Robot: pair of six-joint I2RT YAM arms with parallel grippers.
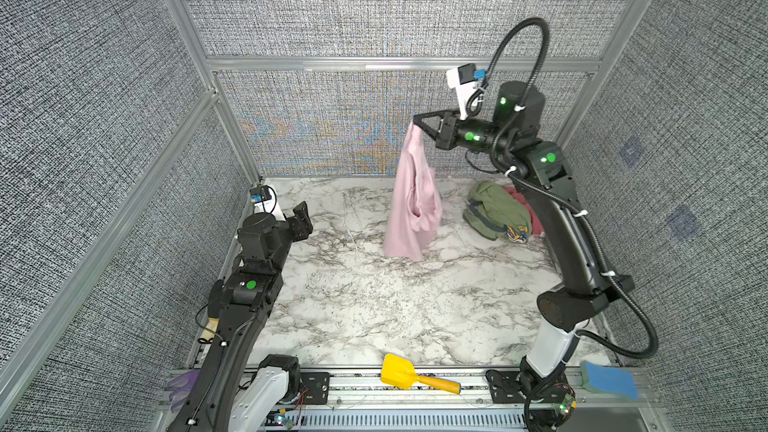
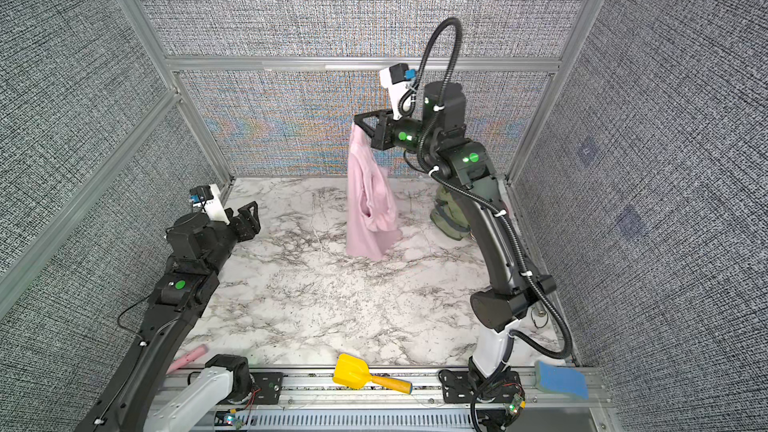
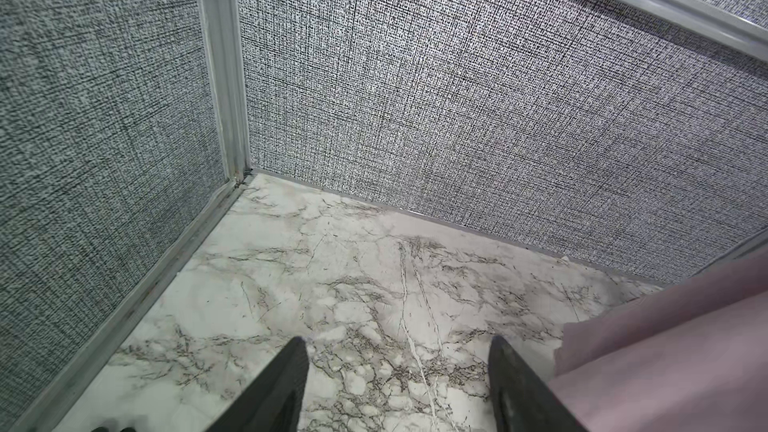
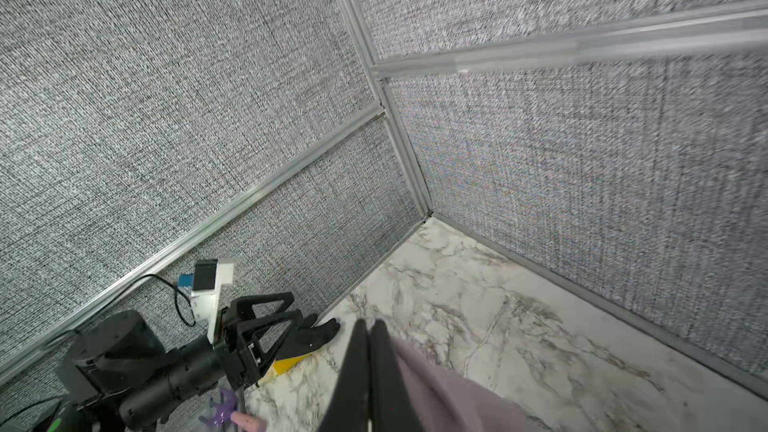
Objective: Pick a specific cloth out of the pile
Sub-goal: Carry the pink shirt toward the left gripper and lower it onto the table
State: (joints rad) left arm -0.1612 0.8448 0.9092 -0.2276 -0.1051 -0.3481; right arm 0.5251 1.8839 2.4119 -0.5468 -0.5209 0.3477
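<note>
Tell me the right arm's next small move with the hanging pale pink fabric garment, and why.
Probably carry it leftward over the marble tabletop. The right gripper is shut on the pale pink fabric garment, which hangs clear of the heap of olive green and rose-red cloths; the left gripper stands open, empty.

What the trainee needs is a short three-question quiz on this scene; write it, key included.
1. True or false: the right hand is shut on the pale pink cloth.
2. Where is the pile? A on the table, far right; B hanging in mid-air; C on the front rail.
3. Fill in: the left hand is open and holds ____.
Key: 1 true; 2 A; 3 nothing.
</note>
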